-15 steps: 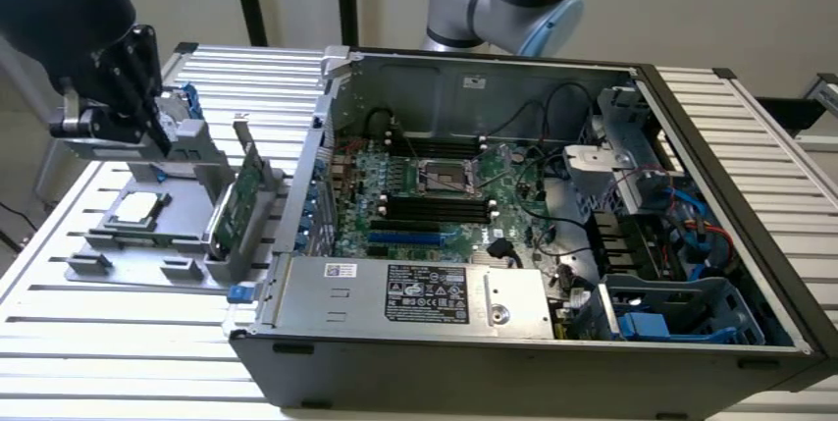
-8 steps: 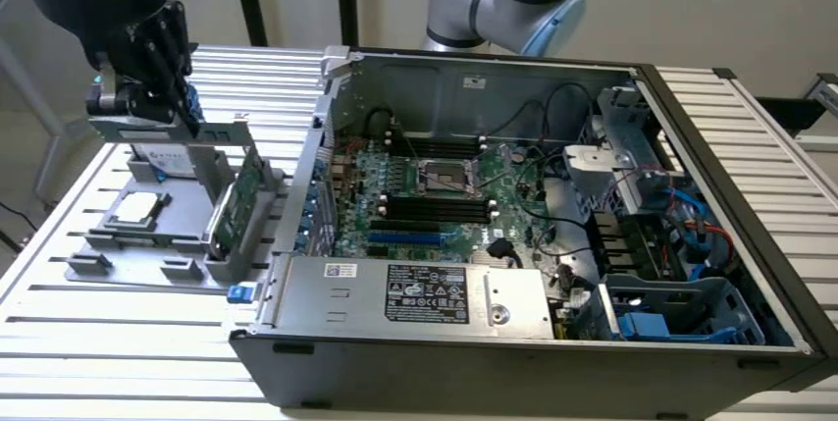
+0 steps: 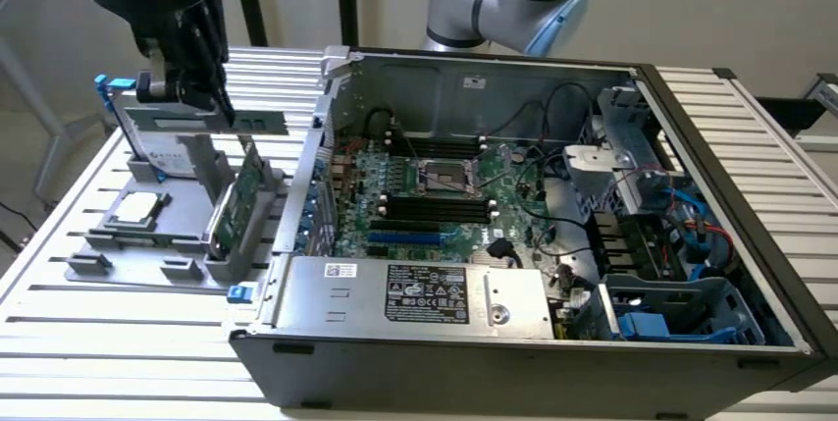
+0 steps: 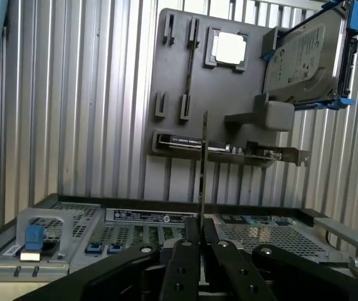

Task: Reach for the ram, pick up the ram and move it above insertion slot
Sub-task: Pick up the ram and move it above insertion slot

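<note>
My black gripper (image 3: 210, 107) hangs above the grey holder tray (image 3: 98, 244) at the exterior view's left, outside the open computer case (image 3: 524, 342). It is shut on the ram (image 3: 259, 124), a thin green stick that juts out from the fingers toward the case. In the wrist view the ram (image 4: 204, 163) shows edge-on, clamped between the two fingers of the gripper (image 4: 200, 231), lifted off the holder tray (image 4: 172, 88). The black memory slots (image 3: 433, 207) lie on the motherboard inside the case, well to the exterior view's right of the ram.
A wider green expansion card (image 3: 235, 207) stands upright in the tray, beside a hard drive (image 3: 164, 141) with blue rails and a processor chip (image 3: 137, 207). The case wall (image 3: 314, 156) rises between tray and motherboard. Cables and drive bays (image 3: 668, 235) crowd the case's right side.
</note>
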`<state>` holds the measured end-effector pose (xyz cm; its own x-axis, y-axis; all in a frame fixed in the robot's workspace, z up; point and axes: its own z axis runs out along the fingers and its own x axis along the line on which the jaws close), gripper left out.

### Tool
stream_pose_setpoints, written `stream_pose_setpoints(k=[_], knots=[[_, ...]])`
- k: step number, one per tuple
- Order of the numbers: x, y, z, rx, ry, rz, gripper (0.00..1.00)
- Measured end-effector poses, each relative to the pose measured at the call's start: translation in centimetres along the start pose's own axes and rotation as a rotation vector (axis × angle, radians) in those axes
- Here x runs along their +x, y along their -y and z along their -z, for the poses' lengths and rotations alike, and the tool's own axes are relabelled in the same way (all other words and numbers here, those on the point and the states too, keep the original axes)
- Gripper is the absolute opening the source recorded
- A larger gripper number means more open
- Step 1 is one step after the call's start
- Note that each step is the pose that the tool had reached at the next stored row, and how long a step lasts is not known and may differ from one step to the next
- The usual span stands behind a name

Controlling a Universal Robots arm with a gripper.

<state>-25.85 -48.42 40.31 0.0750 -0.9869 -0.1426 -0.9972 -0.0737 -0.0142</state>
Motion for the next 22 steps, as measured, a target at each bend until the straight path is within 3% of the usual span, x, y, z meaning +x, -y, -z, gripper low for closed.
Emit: stream_pose_setpoints(k=[7,11,22], knots=[[0.2,2.7,0.29,-0.0003,0.0151,0.01,0.14],[0.3,4.23,0.3,-0.0007,0.0209,0.015,0.14],[0.6,9.16,0.29,-0.0015,0.0226,0.021,0.14]])
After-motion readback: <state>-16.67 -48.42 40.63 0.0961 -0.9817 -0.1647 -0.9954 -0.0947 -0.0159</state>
